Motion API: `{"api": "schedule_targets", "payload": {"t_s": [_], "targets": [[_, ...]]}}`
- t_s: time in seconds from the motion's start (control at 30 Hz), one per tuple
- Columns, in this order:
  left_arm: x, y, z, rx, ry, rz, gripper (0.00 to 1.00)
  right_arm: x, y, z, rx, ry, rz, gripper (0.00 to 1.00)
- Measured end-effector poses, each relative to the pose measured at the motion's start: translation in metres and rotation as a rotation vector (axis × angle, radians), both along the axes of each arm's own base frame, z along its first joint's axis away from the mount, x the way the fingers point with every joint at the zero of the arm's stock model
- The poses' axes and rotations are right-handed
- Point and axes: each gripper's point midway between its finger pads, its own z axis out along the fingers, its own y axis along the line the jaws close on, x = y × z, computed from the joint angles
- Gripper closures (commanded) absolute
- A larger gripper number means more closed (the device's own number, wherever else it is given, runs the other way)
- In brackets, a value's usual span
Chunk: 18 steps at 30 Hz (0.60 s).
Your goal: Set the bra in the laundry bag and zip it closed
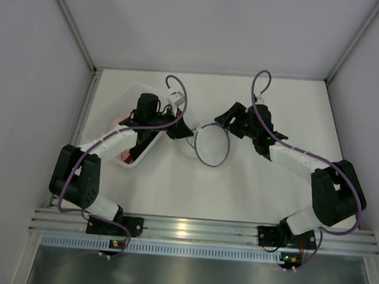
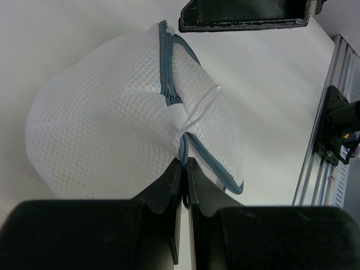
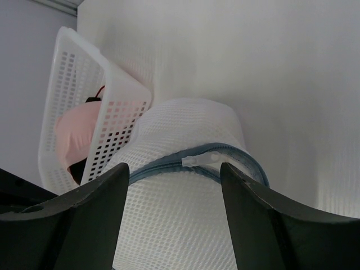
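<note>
The left jaws pinched the bag's [image 2: 107, 129] rim tight. The right jaws stood wide, the zip pull [image 3: 199, 159] just ahead between them. I could see the bra in the bin. A misaimed close might catch mesh; a hard tug might slip the pinch.

The left arm [image 1: 111, 140] covers most of the bin [image 1: 133, 86] at left centre of the top view, and the lower part of the laundry bag [image 3: 185, 129] runs off the bottom edge of the right wrist view.

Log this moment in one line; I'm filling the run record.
left end effector: shut on laundry bag rim | right end effector: open, by zip pull | bra: in the bin
</note>
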Motion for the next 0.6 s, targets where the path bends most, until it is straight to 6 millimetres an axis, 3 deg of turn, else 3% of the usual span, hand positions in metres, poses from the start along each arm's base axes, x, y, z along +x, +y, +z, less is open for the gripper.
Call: {"api": "schedule_targets", "payload": {"t_s": [0.27,0.6], "targets": [[0.0,0.0,0.0,0.0,0.0,0.0,0.89,0.003,0.001,-0.014,0.004,0.041,-0.019,0.32],[0.0,0.0,0.0,0.0,0.0,0.0,0.89,0.01,0.006,-0.001,0.076,0.018,-0.042,0.35]]}}
